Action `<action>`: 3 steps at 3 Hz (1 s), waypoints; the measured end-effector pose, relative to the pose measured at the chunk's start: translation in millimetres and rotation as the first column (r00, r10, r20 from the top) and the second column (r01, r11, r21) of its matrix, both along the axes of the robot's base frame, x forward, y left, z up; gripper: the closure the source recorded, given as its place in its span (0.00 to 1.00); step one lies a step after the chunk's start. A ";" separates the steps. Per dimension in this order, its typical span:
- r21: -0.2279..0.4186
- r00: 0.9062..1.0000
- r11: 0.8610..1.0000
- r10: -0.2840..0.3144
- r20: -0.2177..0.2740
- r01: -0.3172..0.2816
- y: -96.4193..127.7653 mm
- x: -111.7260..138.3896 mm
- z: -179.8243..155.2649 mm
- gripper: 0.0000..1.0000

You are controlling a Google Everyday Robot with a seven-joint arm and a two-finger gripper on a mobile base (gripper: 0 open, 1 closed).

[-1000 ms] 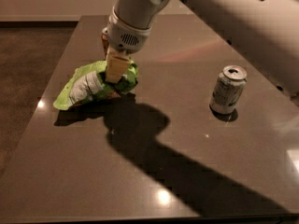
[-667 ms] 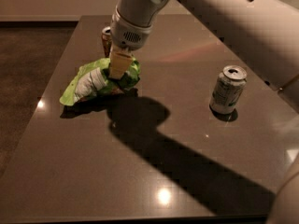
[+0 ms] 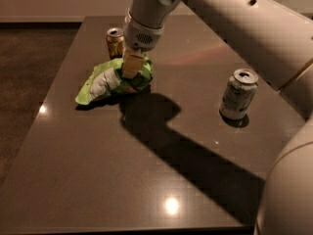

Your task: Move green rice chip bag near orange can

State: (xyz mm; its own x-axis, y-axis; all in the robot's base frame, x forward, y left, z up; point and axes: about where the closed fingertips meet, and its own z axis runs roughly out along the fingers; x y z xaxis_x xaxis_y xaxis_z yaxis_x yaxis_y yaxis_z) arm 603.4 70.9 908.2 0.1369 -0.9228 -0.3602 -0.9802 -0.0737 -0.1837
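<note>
The green rice chip bag (image 3: 110, 82) is lime green with a white label panel and lies crumpled on the dark table, left of centre. My gripper (image 3: 132, 68) comes down from above onto the bag's right end and is opening. The orange can (image 3: 115, 42) stands upright just behind the bag, just left of my wrist, a short gap away from the bag.
A silver-white can (image 3: 238, 93) with green markings stands upright at the right of the table. My arm crosses the upper right and its shadow falls across the table's middle. The table's (image 3: 63, 146) left edge borders dark floor.
The gripper and the bag have moved together toward the far side, so the bag now lies close to the orange can, which has come out from behind the wrist.
</note>
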 end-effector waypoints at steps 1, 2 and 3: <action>0.000 1.000 1.000 0.001 -0.001 -0.001 1.2 0.3 -1.4 0.13; 0.000 1.000 1.000 0.003 -0.002 -0.003 2.4 0.5 -2.7 0.00; 0.000 1.000 1.000 0.003 -0.002 -0.003 2.4 0.5 -2.8 0.00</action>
